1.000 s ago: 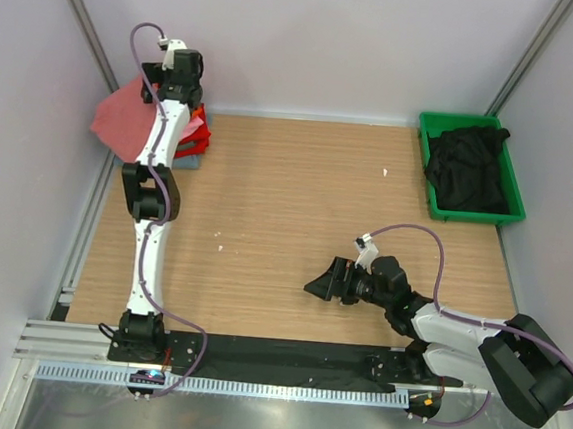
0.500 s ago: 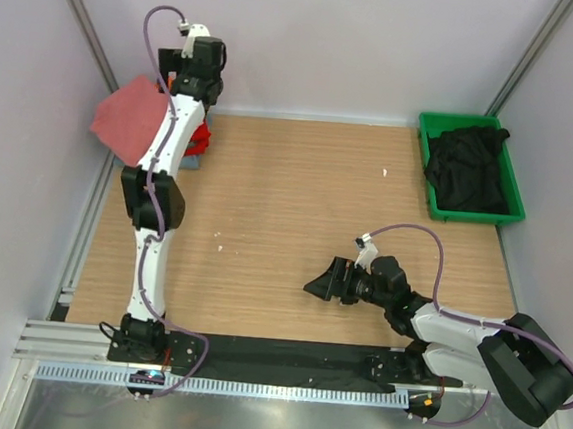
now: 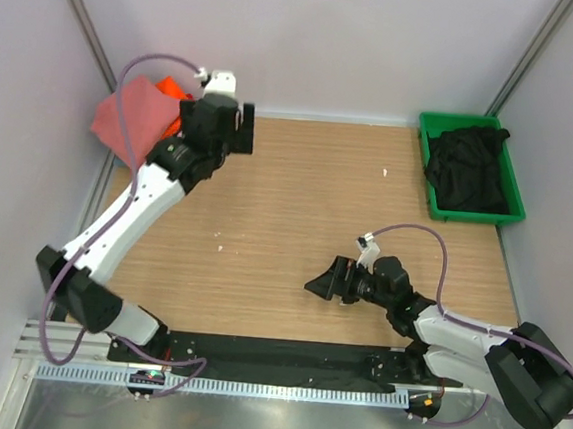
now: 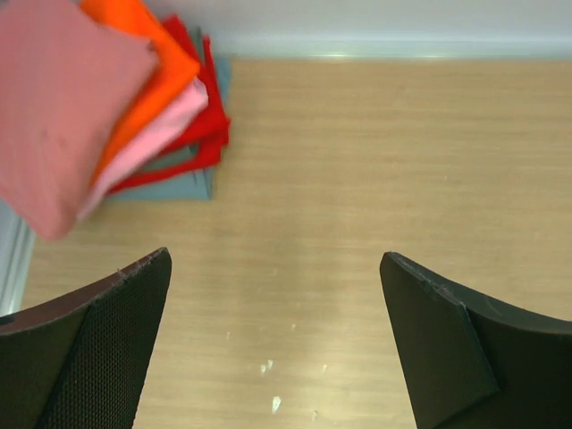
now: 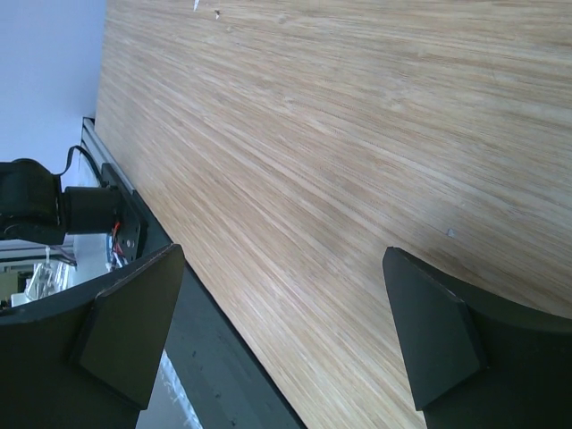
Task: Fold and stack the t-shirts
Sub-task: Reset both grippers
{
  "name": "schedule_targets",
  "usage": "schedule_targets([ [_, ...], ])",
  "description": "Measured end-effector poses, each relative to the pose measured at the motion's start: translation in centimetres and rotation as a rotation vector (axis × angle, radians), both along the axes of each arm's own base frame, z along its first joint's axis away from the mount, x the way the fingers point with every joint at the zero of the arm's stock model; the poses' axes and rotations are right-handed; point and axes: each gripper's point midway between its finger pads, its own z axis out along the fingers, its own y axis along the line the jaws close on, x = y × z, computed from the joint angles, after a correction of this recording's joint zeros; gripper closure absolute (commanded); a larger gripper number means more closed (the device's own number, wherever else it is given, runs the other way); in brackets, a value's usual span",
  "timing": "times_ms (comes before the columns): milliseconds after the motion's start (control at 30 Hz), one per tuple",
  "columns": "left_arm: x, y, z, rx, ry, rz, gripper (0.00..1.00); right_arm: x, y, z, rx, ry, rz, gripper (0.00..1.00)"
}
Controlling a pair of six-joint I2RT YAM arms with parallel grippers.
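We've just swung our left gripper [image 4: 275, 259] off the far-left stack [image 4: 174, 134], jaws wide and empty, salmon t-shirt [image 4: 63, 107] left on top, so we reckon the black t-shirt [image 3: 468, 165] in the far-right bin [image 3: 517, 200] is next.

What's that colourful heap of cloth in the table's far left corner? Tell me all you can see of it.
A stack of five folded soft cloth t-shirts: a faded salmon-red shirt on top, then an orange shirt, a pale pink shirt, a red shirt and a grey-blue shirt lowest. The layers lie skewed, edges fanned out, the top one jutting leftward. It rests on the wooden table by the back wall; nothing grips it.
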Motion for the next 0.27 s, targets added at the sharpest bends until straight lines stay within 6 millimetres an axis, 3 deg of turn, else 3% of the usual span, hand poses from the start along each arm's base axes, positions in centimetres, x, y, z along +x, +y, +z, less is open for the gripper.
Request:
schedule_targets([
  [167,-7.2,3.6,-9.1,0.017,0.170,-0.016,0.00,0.0,0.0,0.1,0.001,-0.002,0.000,0.00],
  [267,-10.6,5.5,-11.7,0.043,0.216,-0.021,0.00,-0.1,0.0,-0.1,-0.003,0.004,0.001,0.00],
])
